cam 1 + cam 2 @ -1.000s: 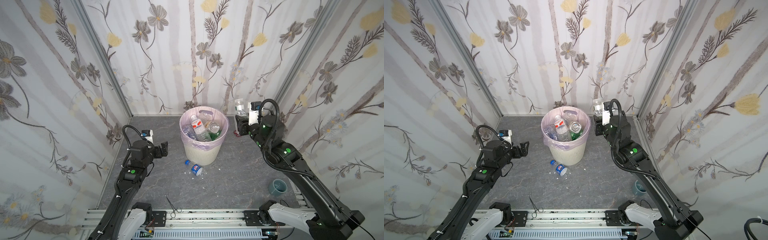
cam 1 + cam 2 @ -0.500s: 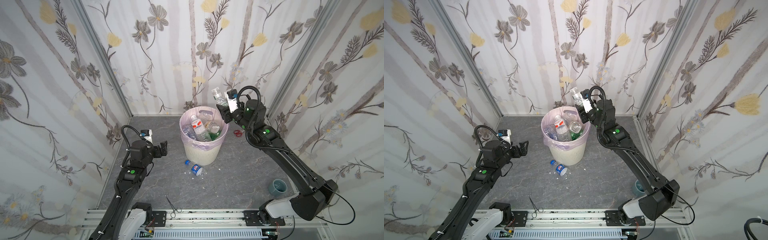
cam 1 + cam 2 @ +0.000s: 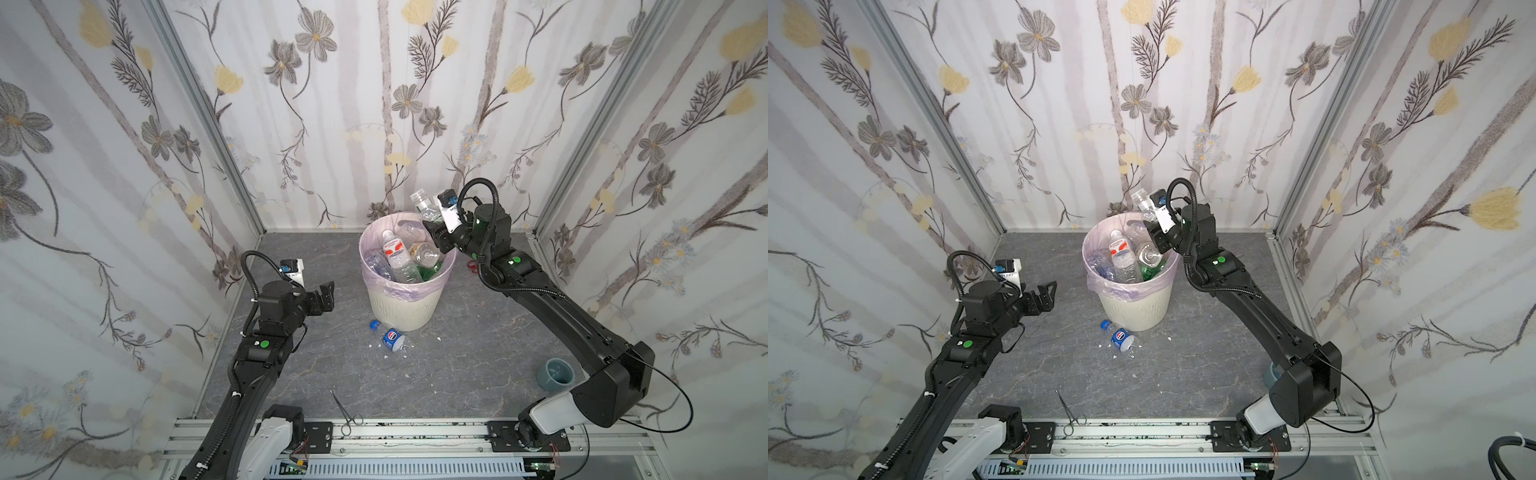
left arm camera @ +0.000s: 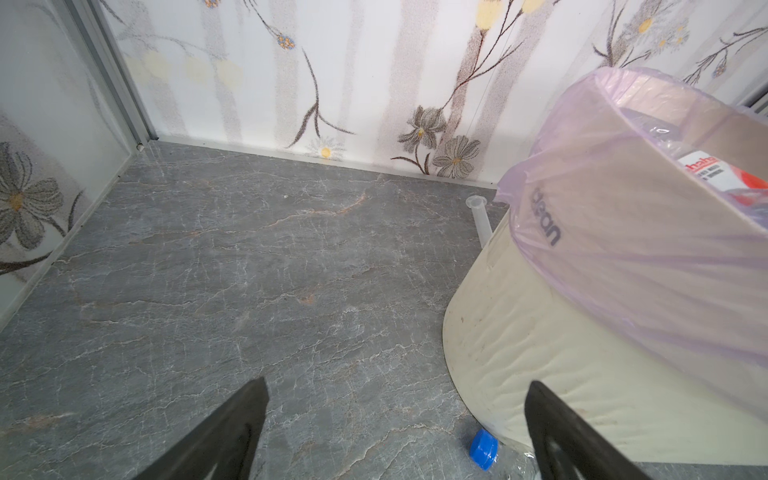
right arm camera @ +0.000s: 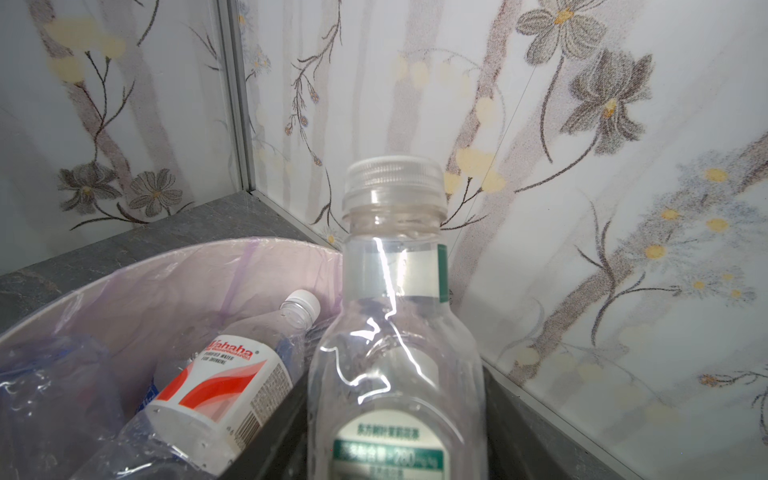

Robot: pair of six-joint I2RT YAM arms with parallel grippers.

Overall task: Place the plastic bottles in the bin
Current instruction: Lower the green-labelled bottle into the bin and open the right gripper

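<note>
The bin (image 3: 401, 309) (image 3: 1133, 309), cream-white with a pink liner, stands mid-floor with several plastic bottles inside, among them a red-and-white labelled one (image 3: 395, 251) (image 5: 216, 386). My right gripper (image 3: 433, 230) (image 3: 1154, 235) (image 5: 395, 436) is shut on a clear, green-labelled bottle (image 3: 424, 205) (image 3: 1144, 203) (image 5: 395, 332), held cap-up over the bin's far right rim. A crushed blue-labelled bottle (image 3: 390, 336) (image 3: 1119, 337) lies on the floor in front of the bin; its blue cap (image 4: 484, 449) shows in the left wrist view. My left gripper (image 3: 328, 295) (image 3: 1050, 295) (image 4: 397, 386) hangs open and empty left of the bin.
Thin metal forceps (image 3: 345, 411) lie near the front rail. A teal cup (image 3: 555, 374) sits at the right by my right arm's base. Red scissor handles (image 3: 471, 264) peek out right of the bin. A clear tube (image 4: 478, 220) lies behind the bin. Walls close three sides.
My right arm has swung left with the clear bottle, from beside the bin to over its far right rim. The left arm has stayed put.
</note>
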